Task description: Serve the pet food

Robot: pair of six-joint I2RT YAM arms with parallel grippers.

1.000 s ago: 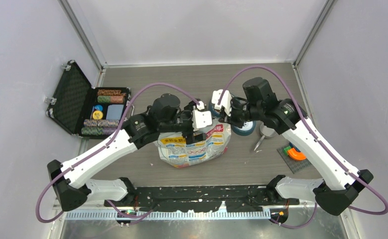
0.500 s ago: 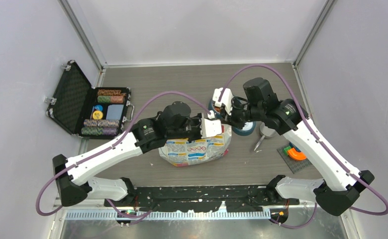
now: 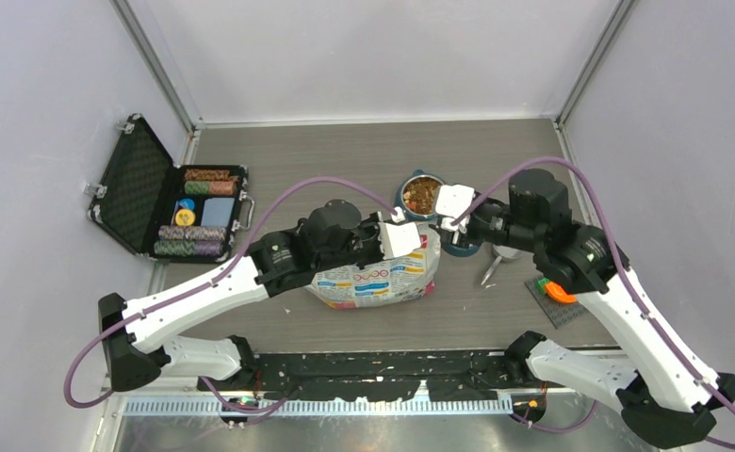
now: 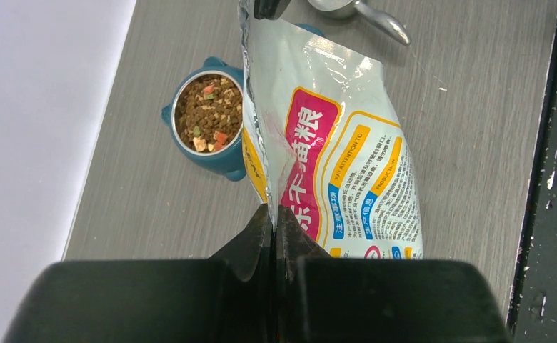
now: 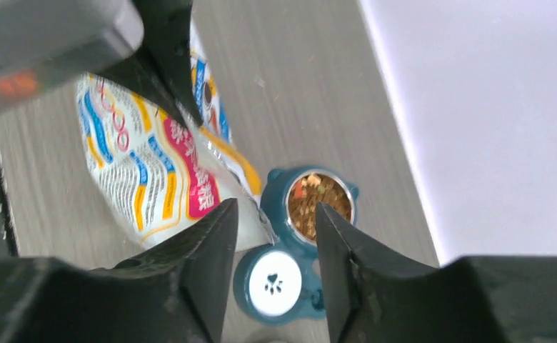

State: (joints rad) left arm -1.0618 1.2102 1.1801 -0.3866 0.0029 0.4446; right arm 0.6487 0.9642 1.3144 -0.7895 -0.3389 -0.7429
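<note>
Spanning grey wood-grain table (image 3: pixel 345 151), white walls (image 3: pixel 373 56)

Enclosed work cell: grey wood-grain tabletop (image 3: pixel 345 151) bounded by plain white wall panels (image 3: pixel 373 56) at back, left and right, joined by slanting metal corner posts (image 3: pixel 154 61); black base strip (image 3: pixel 392 363) along near edge; even, diffuse light.

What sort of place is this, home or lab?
Most likely a robot test cell, not a home: plain panel walls box in the table, and unrelated props share it, a poker chip case, a pet food bag and a teal double pet bowl.
</note>
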